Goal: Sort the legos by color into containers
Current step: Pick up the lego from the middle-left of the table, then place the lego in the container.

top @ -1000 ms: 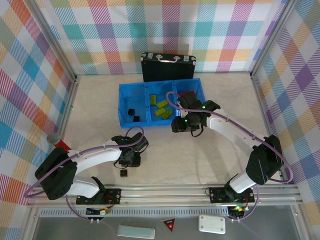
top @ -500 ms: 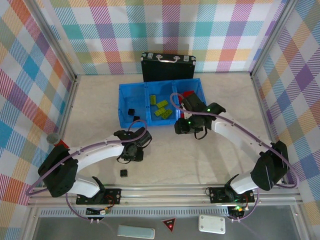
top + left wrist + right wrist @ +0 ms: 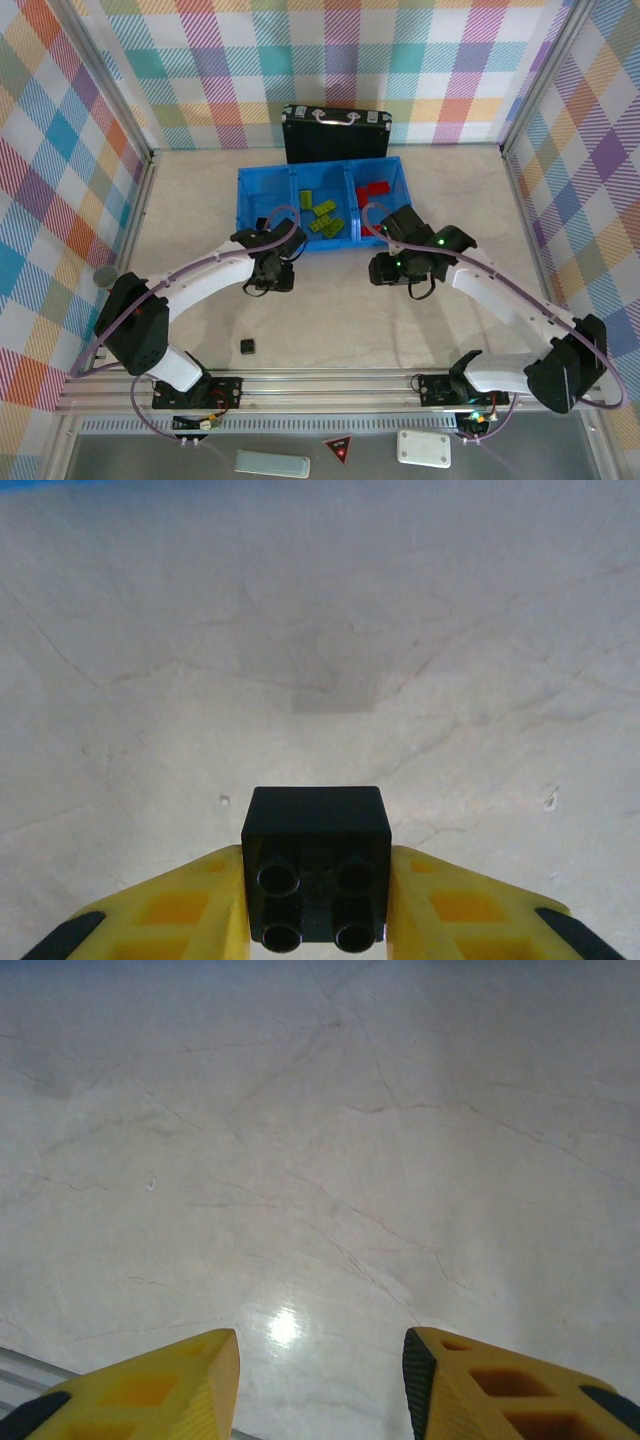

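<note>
Overhead view: two white arms reach across a pale, veined surface [image 3: 330,320] toward a blue tray [image 3: 241,205] split into three side-by-side compartments.

The step in hand looks like carrying a black brick to the tray. The left fingers [image 3: 170,920] are clamped on a small black brick [image 3: 316,825], its four studs facing the wrist camera. It is held over bare surface just in front of the tray's left compartment. The right fingers [image 3: 160,1390] stand apart with nothing between them, over bare surface just in front of the tray's right end.

The next move probably calls for the left arm to carry on over the low front wall, stop above the left compartment and let go. The middle holds green and the right holds red, so the left should take black. The arm hides part of that compartment, but a black brick shows in it. After that, another black brick [image 3: 247,346] waits loose on the surface near the arm bases, well apart from the tray.

Counts:
- Tray: one, with three compartments
- Green bricks [image 3: 322,215]: four or five in the middle compartment, too bunched to split surely
- Red bricks [image 3: 375,188]: at least two, in the right compartment
- Black bricks: at least three, one gripped, one loose and one in the left compartment
- Black case [image 3: 337,135]: one, with metal handles, just behind the tray
</note>
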